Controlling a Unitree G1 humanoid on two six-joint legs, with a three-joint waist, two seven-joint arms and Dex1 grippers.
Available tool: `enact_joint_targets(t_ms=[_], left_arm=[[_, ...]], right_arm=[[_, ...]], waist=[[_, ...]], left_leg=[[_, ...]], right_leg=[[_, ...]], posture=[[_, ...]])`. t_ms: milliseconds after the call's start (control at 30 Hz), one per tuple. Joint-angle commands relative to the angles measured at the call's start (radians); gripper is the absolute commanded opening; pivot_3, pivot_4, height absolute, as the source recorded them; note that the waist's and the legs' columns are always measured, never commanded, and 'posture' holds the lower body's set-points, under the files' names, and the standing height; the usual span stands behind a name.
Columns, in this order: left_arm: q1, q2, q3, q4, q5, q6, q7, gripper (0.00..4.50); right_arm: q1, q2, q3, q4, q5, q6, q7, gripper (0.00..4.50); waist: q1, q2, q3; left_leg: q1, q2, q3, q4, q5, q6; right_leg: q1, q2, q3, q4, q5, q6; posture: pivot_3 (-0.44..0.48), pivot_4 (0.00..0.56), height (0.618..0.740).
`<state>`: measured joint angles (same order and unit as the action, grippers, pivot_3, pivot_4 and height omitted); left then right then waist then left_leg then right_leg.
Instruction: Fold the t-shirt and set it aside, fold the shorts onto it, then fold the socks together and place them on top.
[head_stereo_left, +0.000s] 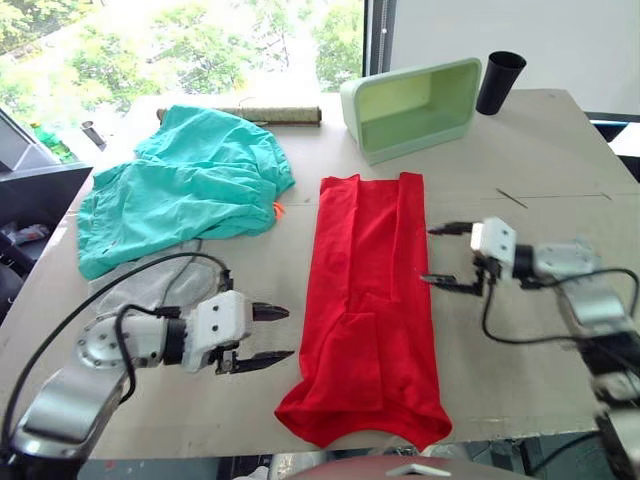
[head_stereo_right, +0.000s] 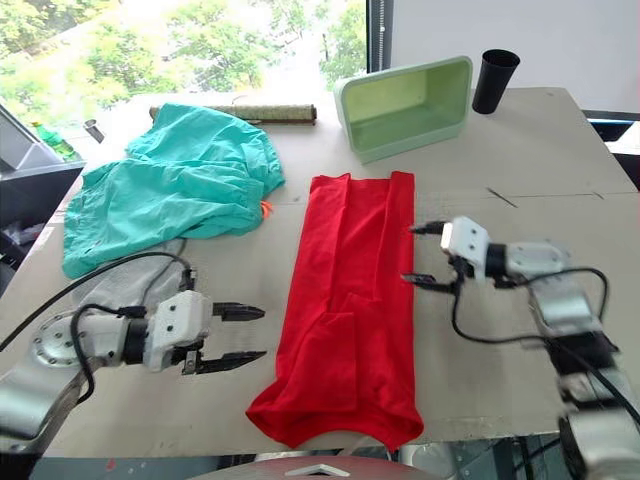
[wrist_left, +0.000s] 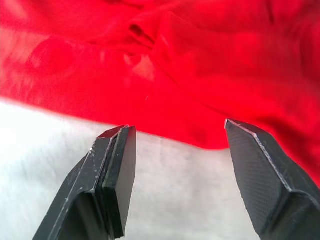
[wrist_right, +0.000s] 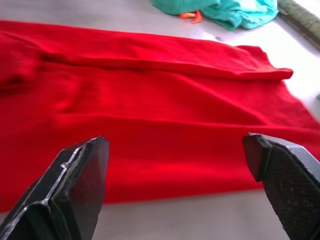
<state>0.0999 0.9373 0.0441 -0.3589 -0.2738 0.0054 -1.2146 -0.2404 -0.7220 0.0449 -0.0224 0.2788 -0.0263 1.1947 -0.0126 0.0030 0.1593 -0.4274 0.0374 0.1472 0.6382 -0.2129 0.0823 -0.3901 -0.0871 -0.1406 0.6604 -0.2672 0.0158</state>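
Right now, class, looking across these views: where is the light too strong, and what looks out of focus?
Eye views: daylight through the window washes out the trees and the table's far edge. Left wrist view: the t-shirt is soft and blurred, and the table beside it glares near white, while the left hand is sharp. Right wrist view: the shorts at the far edge are blurred.
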Motion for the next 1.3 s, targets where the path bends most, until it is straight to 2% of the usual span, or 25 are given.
enact_joint_targets(t_ms=[33, 200, 333, 633, 900, 933, 967, 1000, 1033, 1067, 1133, 1233, 1300], left_arm=[[-0.071, 0.019, -0.09, 0.135, 0.096, -0.294, -0.12, 3.06], [-0.171, 0.029, -0.208, 0.247, 0.135, -0.518, -0.241, 3.06], [-0.211, -0.002, -0.285, 0.256, 0.097, -0.545, -0.289, 3.06], [-0.293, -0.078, -0.42, 0.358, 0.156, -0.643, -0.328, 3.06], [-0.349, -0.104, -0.486, 0.426, 0.18, -0.706, -0.337, 3.06], [-0.355, -0.109, -0.495, 0.431, 0.182, -0.71, -0.336, 2.51], [-0.358, -0.112, -0.502, 0.434, 0.183, -0.718, -0.337, 2.26], [-0.36, -0.113, -0.509, 0.435, 0.183, -0.722, -0.338, 1.71], [-0.36, -0.113, -0.516, 0.435, 0.181, -0.73, -0.34, 1.6], [-0.359, -0.111, -0.52, 0.435, 0.18, -0.738, -0.342, 0.93], [-0.36, -0.107, -0.528, 0.438, 0.182, -0.75, -0.342, 0.05], [-0.357, -0.103, -0.532, 0.441, 0.172, -0.743, -0.338, 0.0], [-0.357, -0.101, -0.533, 0.442, 0.164, -0.74, -0.339, 0.0]], right_arm=[[0.183, -0.098, -0.076, -0.121, -0.001, -0.04, 0.031, 4.5], [0.408, -0.159, -0.081, -0.188, -0.062, -0.203, 0.048, 4.5], [0.506, -0.161, -0.031, -0.26, -0.076, -0.302, 0.061, 4.5], [0.46, -0.123, 0.107, -0.335, -0.106, -0.308, 0.033, 4.5], [0.444, -0.129, 0.145, -0.363, -0.112, -0.299, 0.014, 4.5], [0.443, -0.127, 0.149, -0.366, -0.112, -0.296, 0.01, 3.94], [0.441, -0.124, 0.153, -0.369, -0.113, -0.293, 0.006, 3.7], [0.441, -0.124, 0.157, -0.371, -0.113, -0.291, 0.005, 3.08], [0.442, -0.124, 0.158, -0.373, -0.113, -0.289, 0.003, 2.91], [0.443, -0.125, 0.16, -0.375, -0.112, -0.288, 0.001, 2.26], [0.443, -0.128, 0.16, -0.375, -0.11, -0.287, -0.001, 1.26], [0.445, -0.132, 0.16, -0.376, -0.108, -0.286, -0.003, 0.06], [0.448, -0.132, 0.161, -0.377, -0.105, -0.283, -0.004, 0.06]], waist=[[0.008, 0.0, -0.001], [0.011, 0.0, -0.001], [0.012, -0.001, -0.001], [0.03, -0.001, -0.002], [0.037, 0.008, -0.008], [0.037, 0.009, -0.009], [0.037, 0.01, -0.009], [0.039, 0.011, -0.01], [0.04, 0.011, -0.01], [0.042, 0.011, -0.01], [0.044, 0.01, -0.011], [0.044, 0.01, -0.011], [0.045, 0.01, -0.011]], left_leg=[[0.0, 0.0, 0.0, 0.0, 0.0, 0.0], [-0.001, 0.0, 0.0, 0.0, 0.0, 0.0], [-0.001, 0.0, 0.0, 0.0, 0.0, 0.001], [-0.001, 0.0, 0.0, 0.004, -0.002, 0.005], [-0.002, 0.0, -0.001, 0.01, -0.004, 0.008], [-0.002, 0.0, -0.001, 0.011, -0.004, 0.009], [-0.002, 0.0, -0.001, 0.011, -0.004, 0.009], [-0.002, 0.0, -0.001, 0.011, -0.005, 0.01], [-0.002, 0.0, -0.001, 0.012, -0.006, 0.012], [-0.002, 0.0, -0.001, 0.012, -0.006, 0.013], [-0.002, 0.0, -0.001, 0.013, -0.007, 0.013], [-0.002, 0.0, -0.001, 0.013, -0.006, 0.013], [-0.002, 0.0, -0.001, 0.013, -0.006, 0.014]], right_leg=[[0.0, 0.0, 0.0, 0.0, 0.0, 0.0], [-0.001, -0.001, 0.0, -0.002, 0.0, 0.0], [-0.001, 0.0, -0.001, -0.002, -0.001, 0.001], [0.0, 0.0, -0.001, -0.001, -0.003, 0.004], [0.003, -0.001, -0.002, -0.001, -0.003, 0.004], [0.004, -0.001, -0.002, -0.001, -0.003, 0.004], [0.004, -0.001, -0.002, -0.001, -0.003, 0.004], [0.004, -0.001, -0.002, -0.001, -0.003, 0.004], [0.004, -0.001, -0.002, -0.001, -0.003, 0.004], [0.004, -0.001, -0.002, -0.001, -0.003, 0.004], [0.004, -0.001, -0.002, -0.001, -0.004, 0.002], [0.004, -0.001, -0.002, -0.001, -0.004, 0.002], [0.004, -0.001, -0.002, -0.001, -0.004, 0.002]], posture=[[0.0, 0.15, 0.74], [0.0, 0.15, 0.74], [0.0, 0.15, 0.74], [0.0, 0.15, 0.74], [0.0, 0.15, 0.74], [0.0, 0.15, 0.74], [0.0, 0.15, 0.74], [0.0, 0.15, 0.74], [0.0, 0.15, 0.74], [0.0, 0.15, 0.74], [0.0, 0.15, 0.74], [0.0, 0.15, 0.74], [0.0, 0.15, 0.74]])
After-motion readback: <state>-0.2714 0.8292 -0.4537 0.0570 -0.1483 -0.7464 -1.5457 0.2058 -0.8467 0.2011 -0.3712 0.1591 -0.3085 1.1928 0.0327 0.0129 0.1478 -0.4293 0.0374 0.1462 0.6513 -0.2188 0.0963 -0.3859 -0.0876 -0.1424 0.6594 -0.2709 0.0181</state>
